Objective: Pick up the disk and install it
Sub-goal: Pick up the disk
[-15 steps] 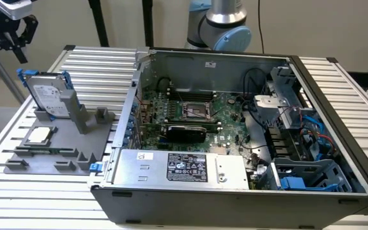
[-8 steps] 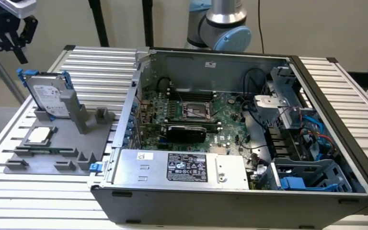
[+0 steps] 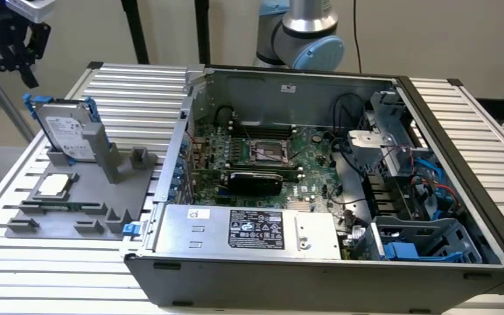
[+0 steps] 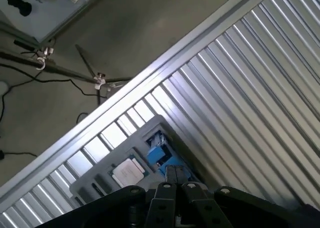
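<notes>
The disk (image 3: 63, 134), silver-grey with a white label and clipped in a blue carrier frame, stands upright in a grey holder (image 3: 68, 210) on the exterior view's left. My gripper (image 3: 14, 56) hangs above and behind it, apart from it, near the table's far left corner. In the wrist view the fingertips (image 4: 174, 172) are pressed together with nothing between them. They point down toward the disk's blue carrier edge (image 4: 157, 155), which is seen from above.
A small square silver processor chip (image 3: 55, 186) (image 4: 128, 171) lies on the grey holder beside the disk. The open computer case (image 3: 462, 164) takes up the middle and right of the slatted table (image 3: 121, 85). It holds a motherboard, a power supply box (image 3: 252, 230) and a blue-trimmed drive bay (image 3: 422, 239).
</notes>
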